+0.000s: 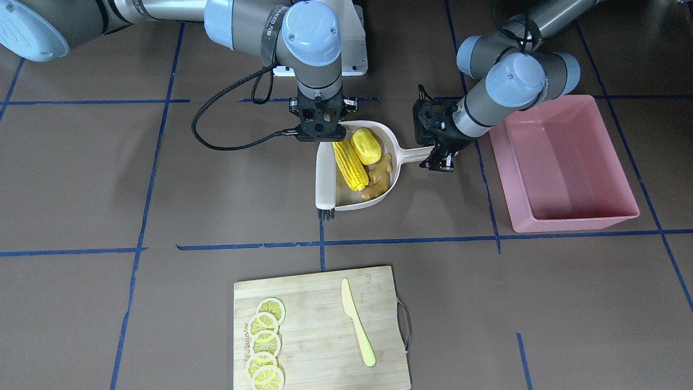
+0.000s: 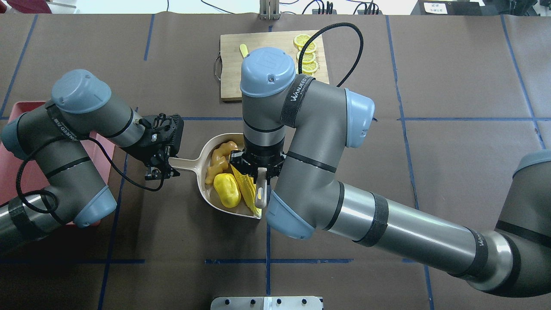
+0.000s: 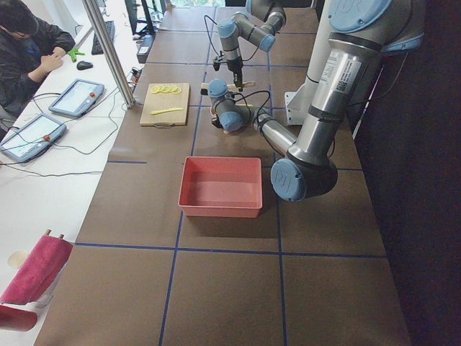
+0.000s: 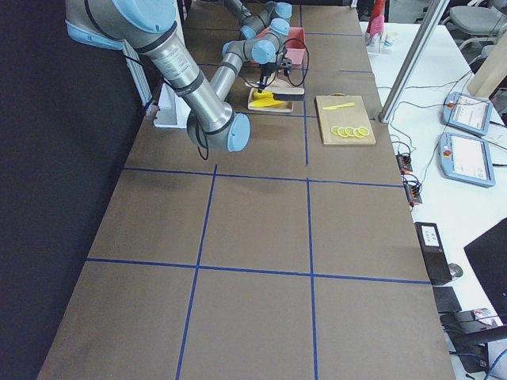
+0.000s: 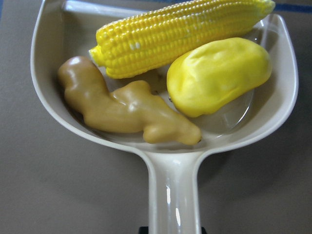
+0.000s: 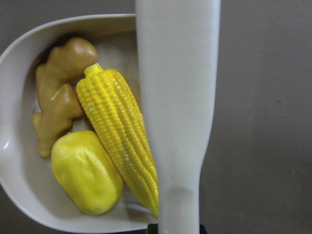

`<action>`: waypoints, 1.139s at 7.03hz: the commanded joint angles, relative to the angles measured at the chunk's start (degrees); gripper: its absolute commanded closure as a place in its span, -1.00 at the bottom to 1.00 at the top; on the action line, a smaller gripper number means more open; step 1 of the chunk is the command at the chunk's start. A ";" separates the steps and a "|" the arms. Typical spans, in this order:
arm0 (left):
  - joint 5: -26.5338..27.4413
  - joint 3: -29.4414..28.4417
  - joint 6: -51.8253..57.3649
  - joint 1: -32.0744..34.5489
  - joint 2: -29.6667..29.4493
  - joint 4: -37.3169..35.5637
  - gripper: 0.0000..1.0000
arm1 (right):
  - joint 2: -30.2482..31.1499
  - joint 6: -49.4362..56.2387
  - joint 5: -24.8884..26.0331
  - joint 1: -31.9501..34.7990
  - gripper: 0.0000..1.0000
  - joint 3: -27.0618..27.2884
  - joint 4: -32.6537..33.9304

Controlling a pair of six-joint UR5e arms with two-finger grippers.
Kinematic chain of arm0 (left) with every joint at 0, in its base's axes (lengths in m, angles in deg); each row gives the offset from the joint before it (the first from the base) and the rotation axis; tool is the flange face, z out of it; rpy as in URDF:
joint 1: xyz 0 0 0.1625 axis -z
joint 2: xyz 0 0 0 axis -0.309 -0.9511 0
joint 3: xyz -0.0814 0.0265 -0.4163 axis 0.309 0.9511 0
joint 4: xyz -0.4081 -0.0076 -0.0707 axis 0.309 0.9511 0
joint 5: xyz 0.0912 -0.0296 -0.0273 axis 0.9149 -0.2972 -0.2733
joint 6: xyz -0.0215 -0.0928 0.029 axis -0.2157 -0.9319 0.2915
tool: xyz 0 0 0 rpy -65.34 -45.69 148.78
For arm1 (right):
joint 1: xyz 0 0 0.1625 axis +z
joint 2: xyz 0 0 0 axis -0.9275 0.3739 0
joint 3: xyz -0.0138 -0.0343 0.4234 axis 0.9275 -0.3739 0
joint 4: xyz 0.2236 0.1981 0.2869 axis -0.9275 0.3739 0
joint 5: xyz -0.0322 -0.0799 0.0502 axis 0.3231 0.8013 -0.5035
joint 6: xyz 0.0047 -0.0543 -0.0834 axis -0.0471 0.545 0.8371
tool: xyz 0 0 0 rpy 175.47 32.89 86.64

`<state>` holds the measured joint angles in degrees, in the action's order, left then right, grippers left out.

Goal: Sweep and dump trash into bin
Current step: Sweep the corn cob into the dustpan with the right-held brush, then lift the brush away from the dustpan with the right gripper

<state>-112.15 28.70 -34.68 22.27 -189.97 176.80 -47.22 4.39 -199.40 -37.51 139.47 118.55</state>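
The trash lies inside a beige dustpan (image 1: pixel 395 143): a long corn cob (image 1: pixel 349 164), a lumpy yellow fruit (image 1: pixel 366 146) and a tan ginger root (image 1: pixel 380 176). My left gripper (image 1: pixel 439 161) is shut on the dustpan's handle (image 2: pixel 185 163), which is held above the table. My right gripper (image 1: pixel 319 132) is shut on a beige brush (image 1: pixel 324 173) that lies along the pan's open edge beside the corn (image 6: pixel 122 136), its dark bristles pointing away from the robot. The pink bin (image 1: pixel 584 222) stands just beyond the left gripper, with nothing in it.
A wooden cutting board (image 1: pixel 319 303) with lemon slices (image 1: pixel 265 341) and a pale yellow knife (image 1: pixel 357 325) sits on the far side of the table. A person (image 3: pixel 29 43) sits at a side desk with tablets (image 3: pixel 75 97).
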 commanded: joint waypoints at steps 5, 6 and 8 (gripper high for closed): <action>-5.56 -0.01 -5.57 0.07 0.24 5.94 1.00 | 15.36 3.80 1.03 4.80 1.00 25.01 12.82; -6.78 -0.01 -6.27 0.08 0.15 6.21 1.00 | 15.74 4.17 1.12 5.59 1.00 25.66 14.15; -9.06 0.08 -8.28 0.95 -0.38 7.26 1.00 | 21.33 5.75 4.09 6.21 1.00 30.11 14.08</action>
<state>-119.44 28.74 -41.60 22.62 -190.03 183.20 -29.45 9.30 -197.38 -31.60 166.16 132.48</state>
